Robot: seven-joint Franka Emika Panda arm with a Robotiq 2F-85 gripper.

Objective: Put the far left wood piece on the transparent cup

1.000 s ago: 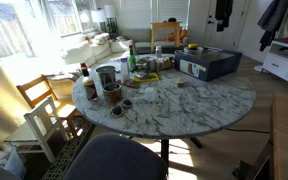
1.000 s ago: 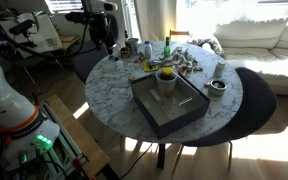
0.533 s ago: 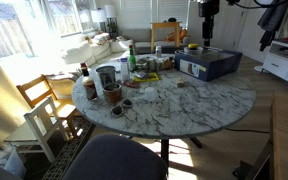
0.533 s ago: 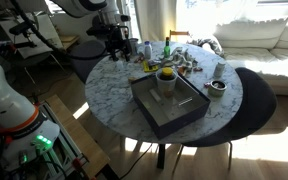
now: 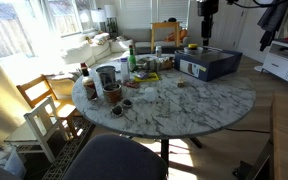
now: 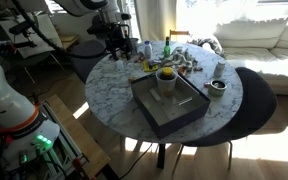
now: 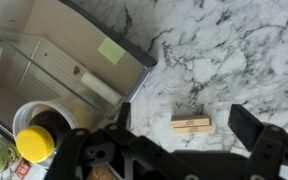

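Near one edge of the marble table (image 5: 184,105) sat a grey tray (image 7: 134,58), and the gripper (image 7: 184,118) hung over the bare stone just beside its corner, jaws spread wide and holding nothing. Inside the tray stood the cup (image 7: 48,120) with a yellow-capped bottle (image 7: 32,145) at its mouth, while the wood piece (image 7: 190,123) lay flat well below the spread fingers, untouched. An off-centre squeeze could skid the piece across slick marble, and the bottle might leave it no level seat.

No writing can be read on the wood piece (image 7: 190,122), the green sticker (image 7: 111,50) or the green bottle (image 5: 130,59).
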